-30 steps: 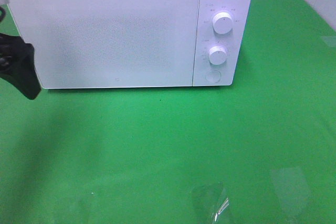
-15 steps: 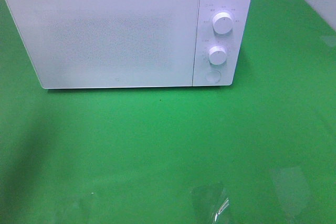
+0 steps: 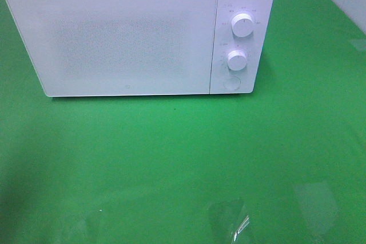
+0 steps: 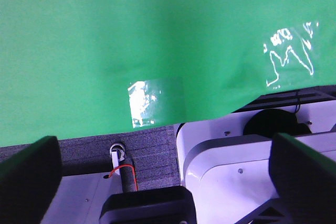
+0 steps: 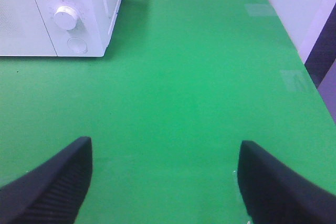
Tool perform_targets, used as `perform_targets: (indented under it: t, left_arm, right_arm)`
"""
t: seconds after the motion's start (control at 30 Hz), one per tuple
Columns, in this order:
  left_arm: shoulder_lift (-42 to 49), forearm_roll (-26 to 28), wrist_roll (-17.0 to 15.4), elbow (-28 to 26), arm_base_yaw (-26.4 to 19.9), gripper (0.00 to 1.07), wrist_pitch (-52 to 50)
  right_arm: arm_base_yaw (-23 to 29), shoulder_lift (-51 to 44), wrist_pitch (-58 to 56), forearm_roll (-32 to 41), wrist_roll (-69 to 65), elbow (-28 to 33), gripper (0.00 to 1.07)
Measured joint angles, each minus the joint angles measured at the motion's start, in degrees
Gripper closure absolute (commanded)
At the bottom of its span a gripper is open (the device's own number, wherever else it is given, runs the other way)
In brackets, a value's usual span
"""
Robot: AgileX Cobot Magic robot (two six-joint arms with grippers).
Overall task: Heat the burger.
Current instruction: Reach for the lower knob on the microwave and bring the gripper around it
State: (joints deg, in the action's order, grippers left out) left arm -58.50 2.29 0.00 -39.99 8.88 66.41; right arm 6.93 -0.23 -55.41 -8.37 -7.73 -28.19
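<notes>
The dark arm piece that stood at the left edge of the high view a second ago, just beside the microwave's left side, is gone; it was already out of sight half a second ago. Nothing else has shifted. The white microwave (image 3: 131, 38) sits at the back of the green worktop (image 3: 183, 158) with its door (image 3: 120, 38) shut. Its two round knobs (image 3: 243, 26) are stacked on the right panel, with a round button (image 3: 231, 83) below them.

The burger shows in none of the views, so I cannot tell where it is.

The left claw (image 4: 163, 145) is spread wide with nothing between its fingers (image 4: 29, 177). It hangs over the worktop's edge, where a patch of clear tape (image 4: 156, 102) shines on the green cover and white machine housing (image 4: 226, 156) lies beyond. The right claw (image 5: 164, 150) also stands open and empty above bare green, and its view shows the microwave's knob panel (image 5: 68, 17) well apart from it.
</notes>
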Motion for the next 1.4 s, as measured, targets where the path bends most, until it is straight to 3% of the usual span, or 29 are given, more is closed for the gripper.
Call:
perform_targets:
  t: [0.17, 0.27, 0.33, 1.1, 1.23, 1.4]
  left_arm:
    - [6.13, 0.86, 1.09, 5.96, 0.00, 0.05, -3.50]
    - [7.45, 0.97, 1.09, 6.65, 0.00, 0.05, -4.35]
    - [12.89, 1.03, 1.09, 8.94, 0.00, 0.05, -5.27]
    - [45.21, 4.24, 1.09, 9.28, 0.00, 0.06, -5.73]
    - [50.94, 4.58, 1.09, 9.28, -2.18, 0.06, -5.84]
    - [57.35, 4.58, 1.09, 9.28, -10.43, 0.06, -6.02]
  right_arm:
    - [0.00, 0.00, 0.00, 0.00, 0.00, 0.00, 0.35]
    - [0.00, 0.00, 0.00, 0.00, 0.00, 0.00, 0.35]
    - [0.00, 0.00, 0.00, 0.00, 0.00, 0.00, 0.35]
    - [0.00, 0.00, 0.00, 0.00, 0.00, 0.00, 0.35]
    - [0.00, 0.00, 0.00, 0.00, 0.00, 0.00, 0.35]
    - [0.00, 0.00, 0.00, 0.00, 0.00, 0.00, 0.35]
